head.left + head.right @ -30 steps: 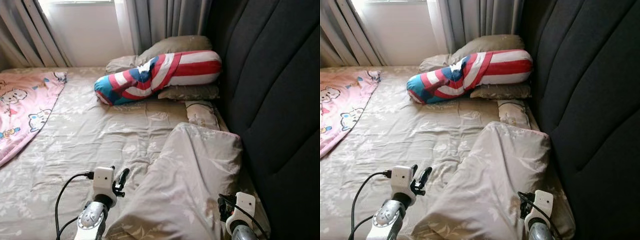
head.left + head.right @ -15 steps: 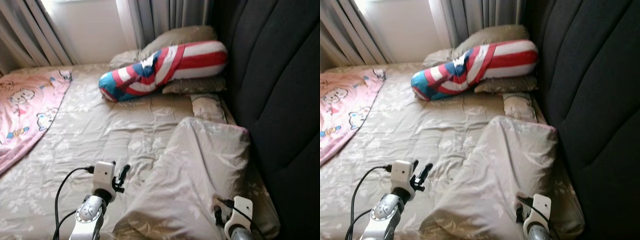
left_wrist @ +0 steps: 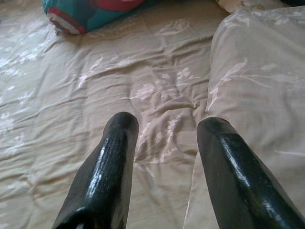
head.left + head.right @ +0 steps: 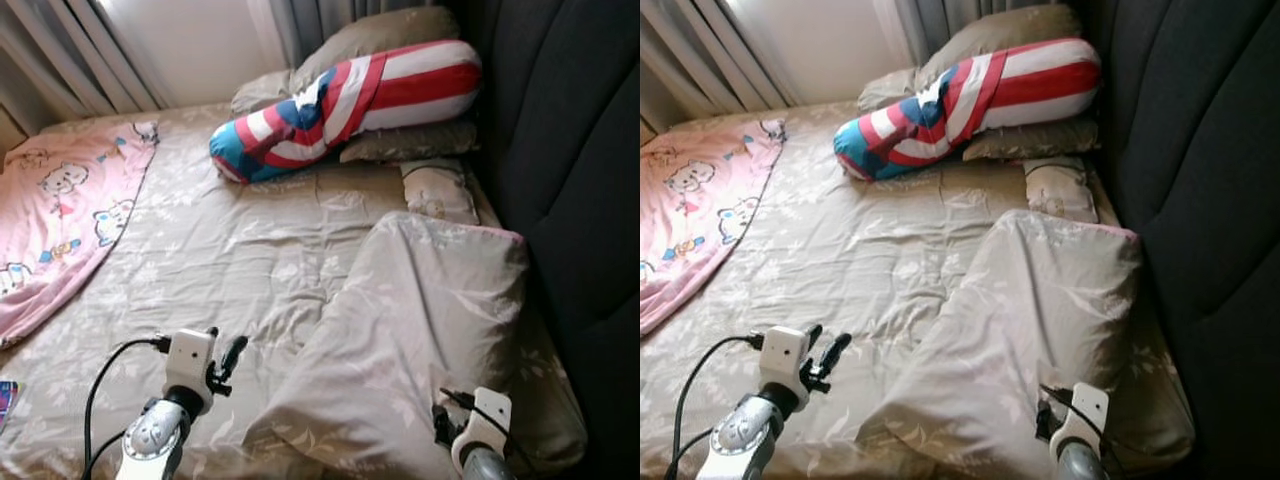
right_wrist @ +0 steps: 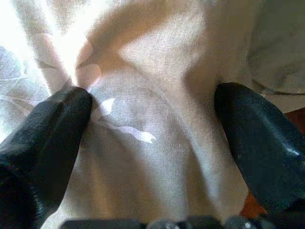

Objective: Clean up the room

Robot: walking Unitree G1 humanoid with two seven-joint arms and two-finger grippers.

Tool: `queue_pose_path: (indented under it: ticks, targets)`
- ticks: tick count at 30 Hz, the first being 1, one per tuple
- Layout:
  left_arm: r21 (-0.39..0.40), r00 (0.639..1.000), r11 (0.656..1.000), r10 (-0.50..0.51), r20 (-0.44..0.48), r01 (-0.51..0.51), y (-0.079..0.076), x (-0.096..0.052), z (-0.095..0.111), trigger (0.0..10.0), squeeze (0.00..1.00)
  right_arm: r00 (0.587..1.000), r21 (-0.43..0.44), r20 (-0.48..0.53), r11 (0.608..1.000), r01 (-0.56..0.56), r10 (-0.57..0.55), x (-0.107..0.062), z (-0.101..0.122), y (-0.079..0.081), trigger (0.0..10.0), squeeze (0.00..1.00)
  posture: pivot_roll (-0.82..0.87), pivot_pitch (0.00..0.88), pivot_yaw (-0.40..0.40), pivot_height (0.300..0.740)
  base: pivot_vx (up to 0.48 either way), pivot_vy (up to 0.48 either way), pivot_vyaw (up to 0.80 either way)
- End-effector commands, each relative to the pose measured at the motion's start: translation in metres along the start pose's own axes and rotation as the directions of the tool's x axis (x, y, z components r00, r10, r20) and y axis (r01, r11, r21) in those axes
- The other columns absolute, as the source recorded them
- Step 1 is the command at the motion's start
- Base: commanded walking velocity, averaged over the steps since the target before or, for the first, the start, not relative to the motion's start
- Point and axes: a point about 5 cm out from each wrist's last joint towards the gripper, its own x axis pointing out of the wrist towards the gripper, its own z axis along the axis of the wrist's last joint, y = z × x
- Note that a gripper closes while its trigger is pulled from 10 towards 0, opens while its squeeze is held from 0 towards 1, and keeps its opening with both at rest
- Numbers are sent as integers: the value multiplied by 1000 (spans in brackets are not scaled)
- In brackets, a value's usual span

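Item: pillow (image 4: 420,330), beige with a pale leaf print, lying on the bed (image 4: 220,250) hard against the dark headboard (image 4: 580,150); I read its long axis as running from near my right side up and away toward the headboard, its far corner humped up, its near edge slumped onto the sheet.

Relation that matters: the pillow sits between my two arms; its near right corner lies directly at the right gripper (image 5: 152,129), while its left edge lies just beside the left gripper (image 3: 164,152); the right is the nearer.

Right gripper: fingers spread, one to each side of a fold of pillow cloth, the cloth pressed up between them; not clamped as far as I can see.

Left gripper: fingers apart, hovering over bare sheet, holding nothing.

Also present: striped bolster (image 4: 345,105) in red, white and blue, resting on two beige pillows at the far end; pink blanket (image 4: 60,220) on the bed's left side.

Judgement: closing the right fingers on that fold looks the natural grasp; the pillow is soft and will sag.
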Motion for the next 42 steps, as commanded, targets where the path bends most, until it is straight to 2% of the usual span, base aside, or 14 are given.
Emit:
queue_pose_path:
  ticks: [1,8,12,17,18,19,20,28,42]
  targets:
    - [-1,1000,1000,4,-16,-4,7,-9,2,10000,0,998,21,-70,1000,7,-6,-3,-16,3,10000,0,169,216,171,740,0,0,0]
    - [10,1000,1000,2,-25,-1,11,-14,4,10000,0,995,21,-96,999,31,-29,-4,-21,2,10000,0,168,228,179,740,0,0,0]
    - [9,1000,1000,4,-27,-4,10,-13,6,10000,0,984,-25,-178,1000,4,-9,-9,-37,4,10000,0,170,240,180,740,0,0,0]
    - [0,1000,1000,1,-29,-1,7,-16,12,10000,0,972,-36,-236,999,-24,14,-12,-50,5,10000,0,179,242,178,740,0,0,0]
    - [-1,1000,1000,2,-29,-2,7,-16,13,10000,0,970,-43,-241,999,-29,18,-13,-51,6,1569,0,180,241,176,740,0,0,0]
    - [-1,1000,1000,2,-28,-3,8,-16,13,10000,0,969,-52,-246,998,-34,20,-14,-52,7,1569,0,180,241,176,740,0,0,0]
    - [-1,1000,1000,3,-28,-3,8,-17,13,10000,0,968,-54,-249,998,-44,29,-14,-53,8,0,0,180,240,175,740,0,0,0]
    - [-1,999,1000,15,-43,-15,9,-20,14,10000,0,967,-91,-246,992,-83,59,-14,-52,15,0,0,159,228,169,740,0,0,0]
    - [-3,999,1000,20,-45,-20,10,-16,14,10000,0,969,-117,-243,991,-71,41,-14,-52,9,0,0,150,202,164,740,0,0,0]
